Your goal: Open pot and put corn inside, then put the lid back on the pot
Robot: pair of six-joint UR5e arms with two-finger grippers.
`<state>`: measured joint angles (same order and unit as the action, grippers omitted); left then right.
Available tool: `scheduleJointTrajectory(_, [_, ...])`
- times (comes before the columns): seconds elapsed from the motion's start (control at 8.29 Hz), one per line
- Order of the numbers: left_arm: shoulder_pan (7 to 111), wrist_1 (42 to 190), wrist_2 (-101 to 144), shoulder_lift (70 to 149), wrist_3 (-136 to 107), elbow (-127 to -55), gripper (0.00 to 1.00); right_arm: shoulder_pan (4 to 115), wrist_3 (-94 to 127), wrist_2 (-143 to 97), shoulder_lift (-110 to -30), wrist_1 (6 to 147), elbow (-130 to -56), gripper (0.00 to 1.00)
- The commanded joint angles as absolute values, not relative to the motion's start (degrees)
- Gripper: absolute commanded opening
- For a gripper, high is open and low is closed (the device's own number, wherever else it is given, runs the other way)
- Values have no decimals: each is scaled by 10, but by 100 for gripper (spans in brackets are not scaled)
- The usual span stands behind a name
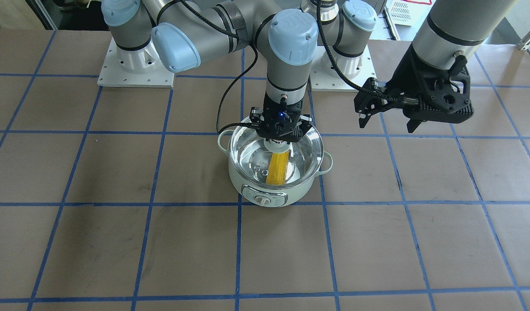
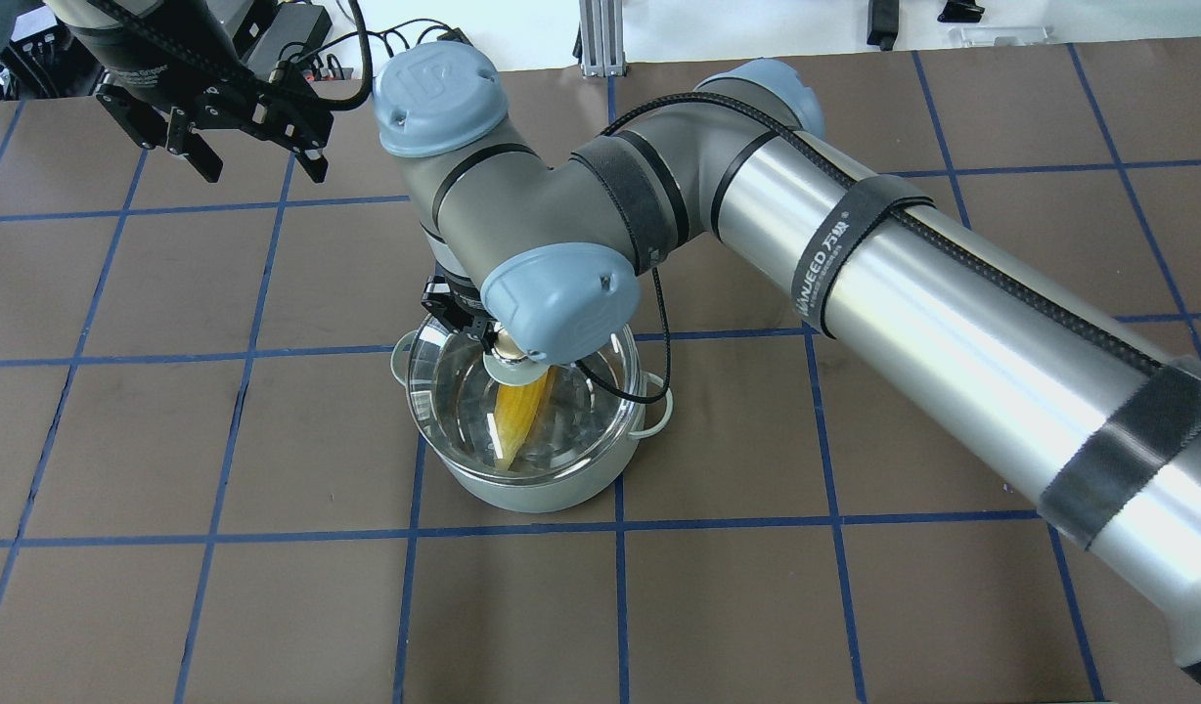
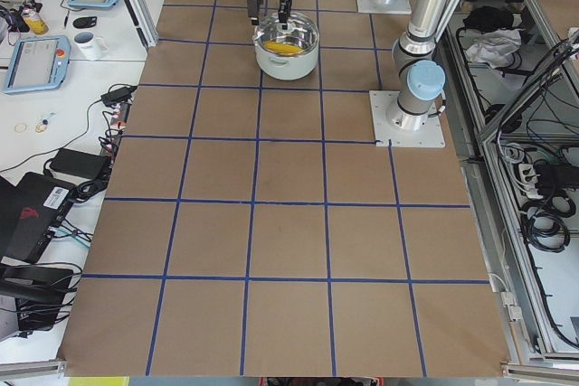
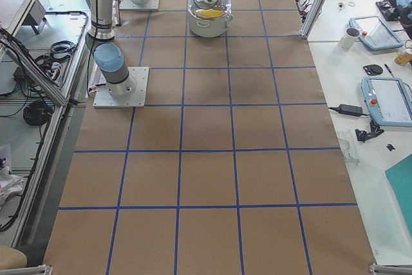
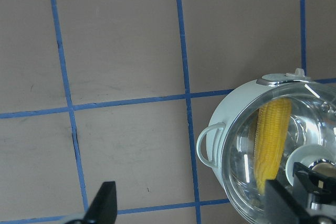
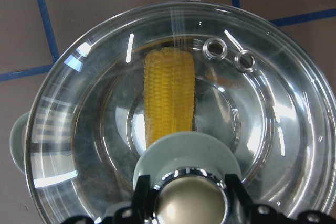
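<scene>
One arm strap [image 2: 848, 242] reads "ANJEED" while right claw [image 6: 190, 195] clamps the lid [image 6: 100, 103]

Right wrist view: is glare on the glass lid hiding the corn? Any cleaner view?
Right wrist view: white glare streaks cross the lid, yet the corn beneath reads sharp. Front-facing view: weaker reflections, corn clear but small. Left wrist view: corn clear, lid cut by the frame's edge.

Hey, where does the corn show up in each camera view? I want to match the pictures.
Front-facing: corn at centre, inside the pot, under the lid.
Overhead: corn left of centre, in the pot.
Exterior left: corn top centre, tiny.
Exterior right: corn top centre, tiny.
Left wrist: corn near right edge.
Right wrist: corn at centre.
Shared landmark: the pot around it.
</scene>
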<state>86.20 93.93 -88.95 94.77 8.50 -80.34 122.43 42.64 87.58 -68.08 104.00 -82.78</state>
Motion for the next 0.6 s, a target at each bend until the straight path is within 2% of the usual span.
scheduleJointTrajectory(0.0, [860, 940, -891, 940, 85, -803, 100, 1224, 419, 876, -681, 1042, -836, 27])
scheduleJointTrajectory(0.48, [858, 963, -892, 906, 85, -802, 100, 1224, 423, 876, -680, 1044, -836, 26])
